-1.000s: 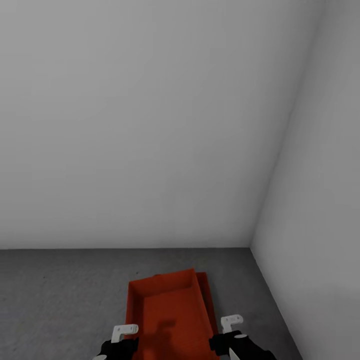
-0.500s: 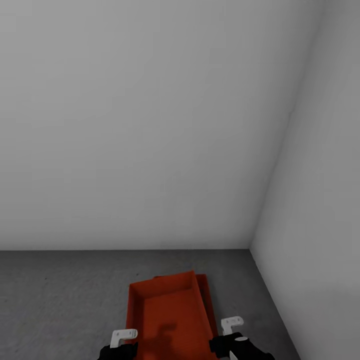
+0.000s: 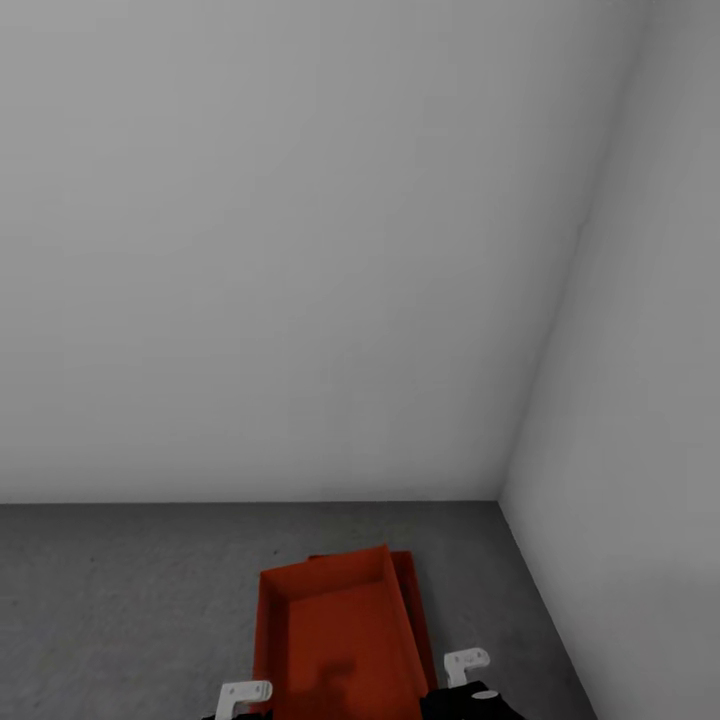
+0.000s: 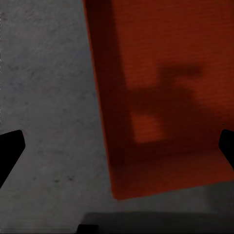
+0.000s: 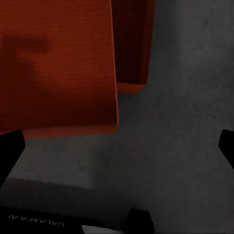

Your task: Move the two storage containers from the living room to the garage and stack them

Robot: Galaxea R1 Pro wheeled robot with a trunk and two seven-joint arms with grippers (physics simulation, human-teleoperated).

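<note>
Two red-orange storage containers: upper container (image 3: pixel 335 640) resting on lower container (image 3: pixel 418 610), the lower one peeking out along one side. Two walls: facing wall (image 3: pixel 280 250) and side wall (image 3: pixel 640 420), meeting in one corner. One grey concrete floor (image 3: pixel 120 590). Two tools: left tool (image 3: pixel 243 692) and right tool (image 3: pixel 465 665), each with fingers wide apart, gripping nothing.
</note>
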